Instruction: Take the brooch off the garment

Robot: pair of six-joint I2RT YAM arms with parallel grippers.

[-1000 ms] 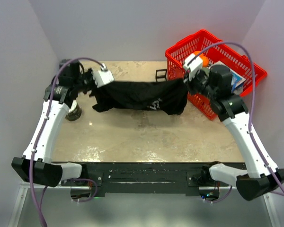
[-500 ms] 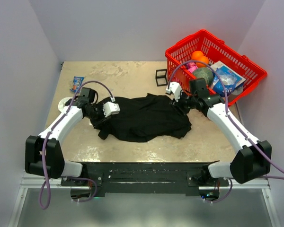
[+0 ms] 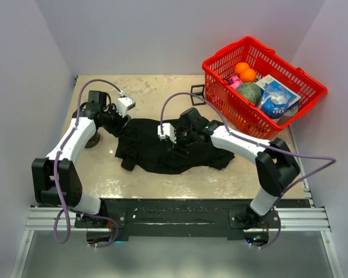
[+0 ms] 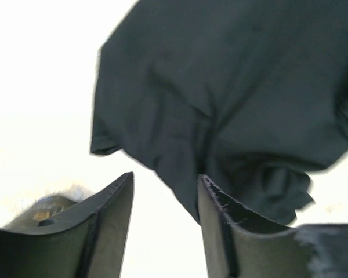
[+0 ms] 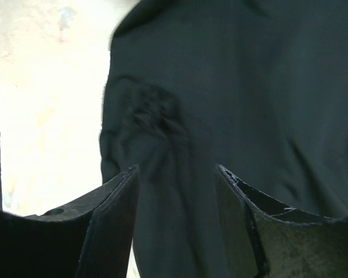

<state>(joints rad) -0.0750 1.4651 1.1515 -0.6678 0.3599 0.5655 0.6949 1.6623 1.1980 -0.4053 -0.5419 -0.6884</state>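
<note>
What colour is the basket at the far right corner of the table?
The basket is bright red; the top external view shows it best.

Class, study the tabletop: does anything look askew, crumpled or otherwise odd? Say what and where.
The black T-shirt lies bunched in a rumpled heap at the middle of the table, not spread flat; neither its lettering nor a brooch shows.

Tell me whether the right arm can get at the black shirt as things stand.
Probably yes: the right arm holds its open fingers directly over the shirt, with nothing between them.
</note>
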